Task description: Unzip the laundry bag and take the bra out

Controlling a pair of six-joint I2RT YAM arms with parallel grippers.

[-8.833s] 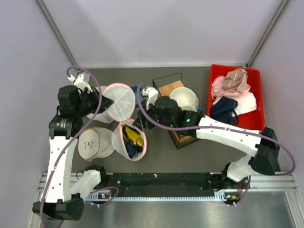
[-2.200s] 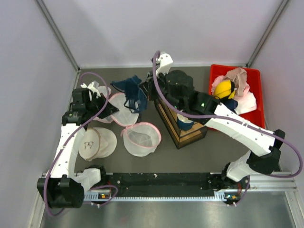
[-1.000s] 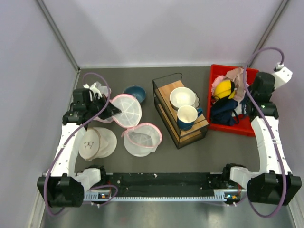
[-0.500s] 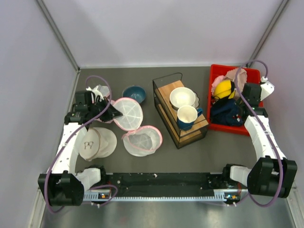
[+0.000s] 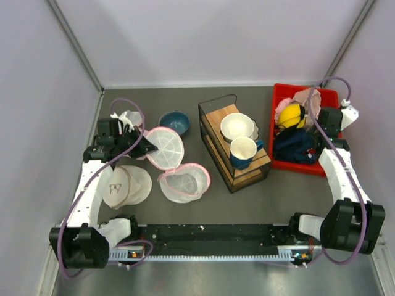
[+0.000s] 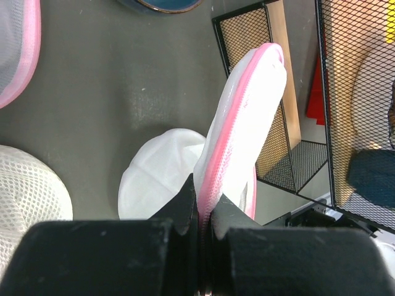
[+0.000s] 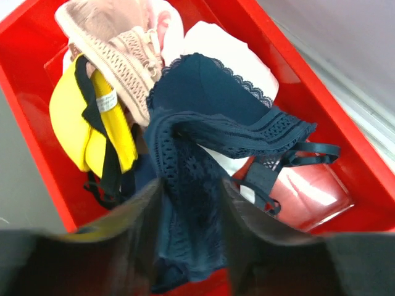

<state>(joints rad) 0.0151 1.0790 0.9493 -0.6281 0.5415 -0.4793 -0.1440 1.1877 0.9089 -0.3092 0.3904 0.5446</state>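
Observation:
The laundry bag (image 5: 164, 148) is unzipped and lies open in two halves. My left gripper (image 5: 143, 147) is shut on the pink zipper trim of the raised half (image 6: 247, 117), with its jaws (image 6: 203, 213) pinching the trim. The other half (image 5: 184, 183) lies open on the table, nothing in it. The yellow bra (image 5: 289, 115) lies in the red bin (image 5: 328, 168), beside pale pink garments, and also shows in the right wrist view (image 7: 74, 123). My right gripper (image 5: 316, 126) hovers open over the bin (image 7: 308, 105), fingers either side of a navy lace garment (image 7: 203, 142).
A flatter white round bag (image 5: 126, 184) lies by the left arm. A blue bowl (image 5: 174, 120) sits behind the laundry bag. A black wire rack (image 5: 234, 145) with a bowl and a mug stands mid-table. Grey walls close the sides.
The bra and a navy cloth have gone from the bag to the red bin. Over the last second my right arm dropped lower over the bin. My left gripper kept its hold.

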